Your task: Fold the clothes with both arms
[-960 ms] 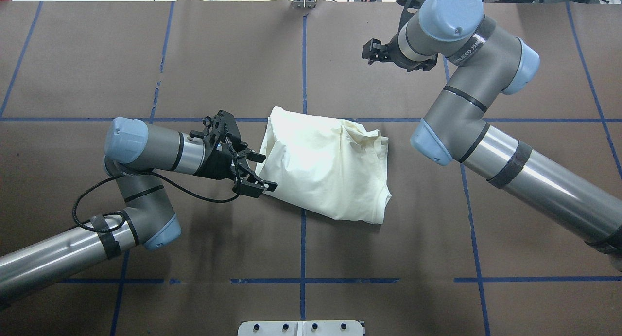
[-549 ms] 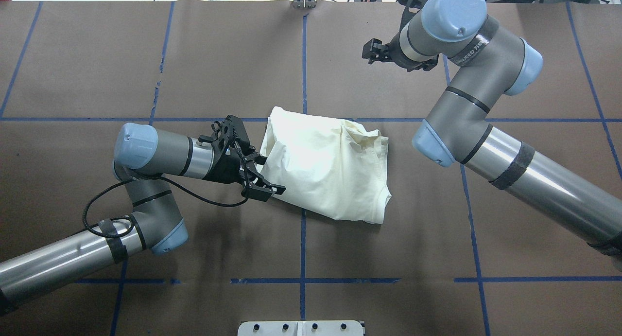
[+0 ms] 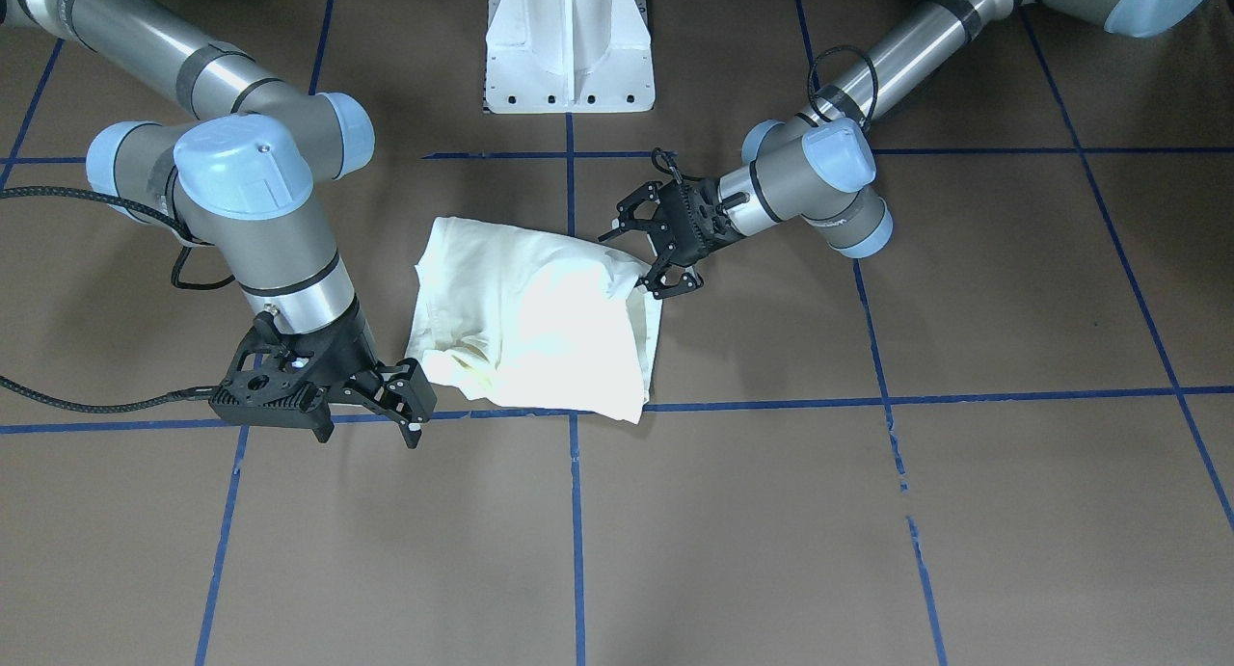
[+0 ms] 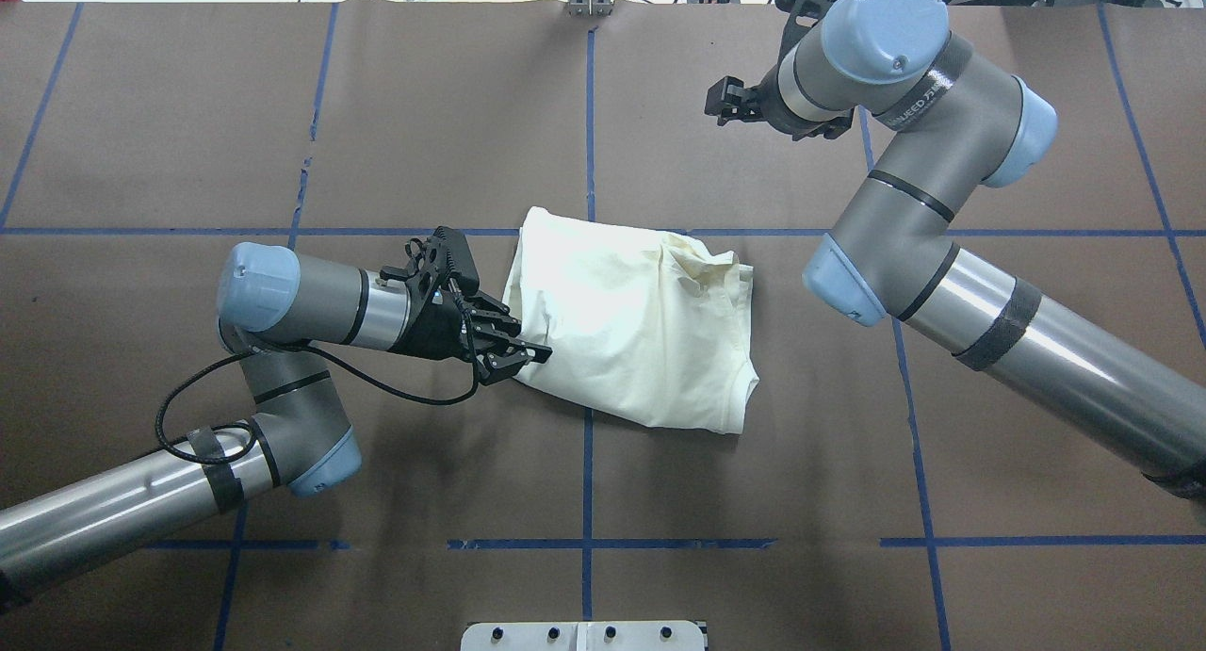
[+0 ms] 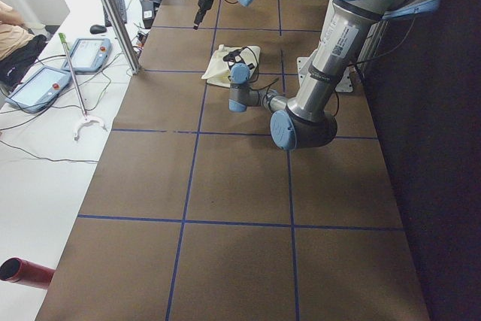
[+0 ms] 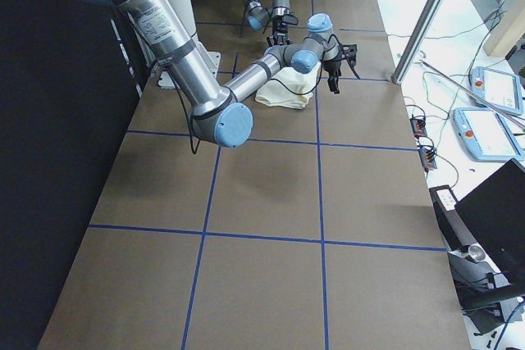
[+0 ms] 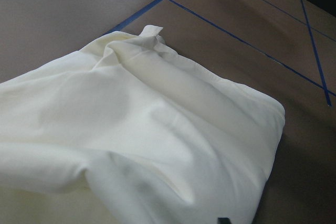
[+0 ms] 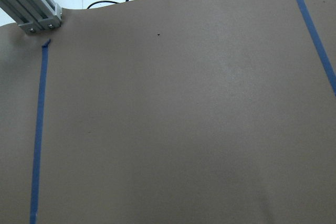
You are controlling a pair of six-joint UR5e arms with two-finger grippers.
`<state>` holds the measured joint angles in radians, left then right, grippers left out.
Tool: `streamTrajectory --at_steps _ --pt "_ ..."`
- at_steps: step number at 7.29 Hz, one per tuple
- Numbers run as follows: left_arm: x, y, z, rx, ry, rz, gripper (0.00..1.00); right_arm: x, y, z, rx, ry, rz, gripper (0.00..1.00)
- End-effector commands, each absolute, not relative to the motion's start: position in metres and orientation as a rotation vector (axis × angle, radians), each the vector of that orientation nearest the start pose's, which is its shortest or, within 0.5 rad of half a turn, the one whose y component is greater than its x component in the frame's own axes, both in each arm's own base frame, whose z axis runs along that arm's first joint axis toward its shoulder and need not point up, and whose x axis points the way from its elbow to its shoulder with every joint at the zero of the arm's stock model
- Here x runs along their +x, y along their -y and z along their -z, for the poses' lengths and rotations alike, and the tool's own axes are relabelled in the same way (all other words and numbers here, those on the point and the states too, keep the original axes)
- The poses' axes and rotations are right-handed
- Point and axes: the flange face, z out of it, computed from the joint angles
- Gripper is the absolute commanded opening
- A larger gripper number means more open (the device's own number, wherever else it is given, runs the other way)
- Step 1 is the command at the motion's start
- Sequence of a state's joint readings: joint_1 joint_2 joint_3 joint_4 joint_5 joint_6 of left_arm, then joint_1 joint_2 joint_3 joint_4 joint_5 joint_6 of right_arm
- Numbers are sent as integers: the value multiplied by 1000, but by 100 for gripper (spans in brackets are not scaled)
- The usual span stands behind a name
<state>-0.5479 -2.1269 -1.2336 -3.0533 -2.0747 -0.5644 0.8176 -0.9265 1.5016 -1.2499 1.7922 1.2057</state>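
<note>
The clothes are one plain cream shirt [image 4: 631,331], lying crumpled and partly folded at the table's middle [image 3: 530,329]. No print shows. My left gripper [image 4: 529,341] lies low at the shirt's left edge, jaws a little apart with the hem between them and not closed on it. From the front it sits at the shirt's right edge [image 3: 644,261]. Cream cloth [image 7: 157,129] fills the left wrist view. My right gripper [image 3: 416,406] hangs open and empty above the table past the shirt's far right corner [image 4: 724,100]. The right wrist view shows bare paper with blue tape, and a post and cables at the top edge.
Brown paper with blue tape lines [image 4: 588,114] covers the table. The white pedestal base [image 3: 569,49] stands at the robot's side. An aluminium post [image 8: 31,9] rises at the far edge. Teach pendants [image 5: 83,54] and a person's arm [image 5: 11,31] lie beyond the table.
My left gripper slid right onto the shirt's left edge, and its jaws narrowed. The right arm held almost still.
</note>
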Motion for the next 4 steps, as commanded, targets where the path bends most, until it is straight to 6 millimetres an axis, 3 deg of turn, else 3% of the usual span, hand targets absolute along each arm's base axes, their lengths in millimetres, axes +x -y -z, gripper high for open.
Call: streamTrajectory --at_steps 1,2,3,4 --pt "531 414 -349 923 -1501 -776 0 -411 602 -276 326 857 -322 100" --pt "535 407 -349 888 -1528 -754 0 -411 602 -277 325 855 -322 100" --pt "532 404 -348 837 -1569 -702 55 -409 599 -279 325 855 -322 100" --pt "526 401 -357 826 -1571 -699 97 -407 597 -278 329 860 -321 100"
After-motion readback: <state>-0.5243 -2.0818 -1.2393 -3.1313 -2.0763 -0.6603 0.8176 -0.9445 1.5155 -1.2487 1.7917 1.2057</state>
